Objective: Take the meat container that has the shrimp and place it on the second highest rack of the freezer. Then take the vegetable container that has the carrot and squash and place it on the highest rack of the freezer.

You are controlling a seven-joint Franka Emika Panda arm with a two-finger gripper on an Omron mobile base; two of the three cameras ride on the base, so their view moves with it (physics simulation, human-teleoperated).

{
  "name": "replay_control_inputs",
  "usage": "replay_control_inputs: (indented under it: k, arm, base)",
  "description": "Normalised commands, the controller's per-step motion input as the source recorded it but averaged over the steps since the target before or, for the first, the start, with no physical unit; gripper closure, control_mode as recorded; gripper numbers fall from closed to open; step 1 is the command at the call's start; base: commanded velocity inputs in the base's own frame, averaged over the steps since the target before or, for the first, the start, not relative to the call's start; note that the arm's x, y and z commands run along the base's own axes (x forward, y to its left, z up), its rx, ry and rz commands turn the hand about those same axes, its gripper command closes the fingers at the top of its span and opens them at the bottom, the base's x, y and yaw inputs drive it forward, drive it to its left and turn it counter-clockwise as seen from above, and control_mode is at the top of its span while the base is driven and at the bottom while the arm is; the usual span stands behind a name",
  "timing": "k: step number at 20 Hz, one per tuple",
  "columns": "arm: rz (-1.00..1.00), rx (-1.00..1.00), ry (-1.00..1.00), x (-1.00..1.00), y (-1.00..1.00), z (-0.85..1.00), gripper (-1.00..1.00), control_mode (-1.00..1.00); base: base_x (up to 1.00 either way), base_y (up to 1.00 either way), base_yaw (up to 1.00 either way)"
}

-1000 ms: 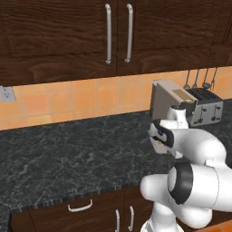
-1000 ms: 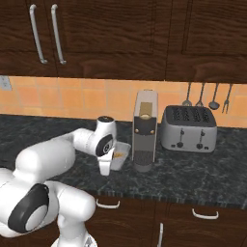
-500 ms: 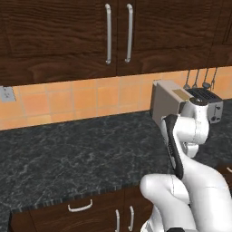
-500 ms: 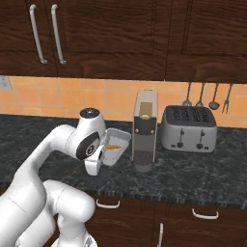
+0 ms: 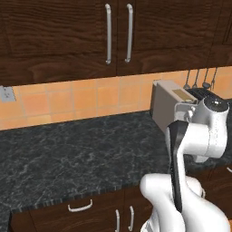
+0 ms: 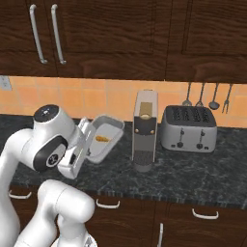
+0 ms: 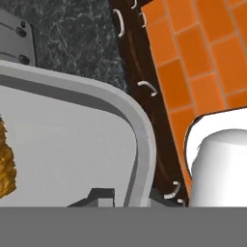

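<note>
Meat container point(image 6: 103, 137) with the shrimp point(image 6: 101, 139): found lifted clear of the dark stone counter point(image 6: 193, 173), tilted steeply with its open face toward the right base camera. It hangs at the end of the white arm, to the left of the tall coffee machine point(image 6: 144, 130) and apart from it. The toaster point(image 6: 188, 128) stands further right, with utensils point(image 6: 207, 96) hung on the tiled wall above it.

Gripper point(image 6: 86, 144): jaws pressed nearly together, pinching the near rim of the container, as judged from the right base view; the rim runs close across the hand view.

Contents: one orange-brown piece, taken to be the shrimp, lies against the pale floor of the tray. In the hand view it shows at the left edge as a rough golden lump. Nothing else is visible inside.

Progress, as judged: the first pick-up is done and the container is in carriage. Placement on the second highest freezer rack remains outstanding. The vegetable container step has not been started, so well under half of the task is complete.
</note>
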Motion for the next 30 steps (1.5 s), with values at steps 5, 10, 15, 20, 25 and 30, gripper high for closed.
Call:
replay_control_inputs:
  k: [5,10,15,20,25,30]
  arm:
    - [-0.01,-0.03,0.28,-0.33,0.00,0.35,1.00,-1.00]
    - [0.00,0.00,0.00,-0.25,0.00,-0.02,1.00,-1.00]
    - [-0.01,0.00,0.00,-0.40,-0.02,-0.13,1.00,1.00]
    - [0.00,0.00,0.00,0.00,0.00,0.00,1.00,1.00]
    - [0.00,0.00,0.00,0.00,0.00,0.00,1.00,1.00]
    - [0.00,0.00,0.00,0.00,0.00,0.00,1.00,1.00]
  base:
    - [0.00,0.00,0.00]
    - [0.00,0.00,0.00]
    - [-0.60,-0.12,-0.22]
    - [-0.50,0.00,-0.73]
    - [-0.02,-0.16,-0.83]
    - [0.00,-0.10,-0.86]
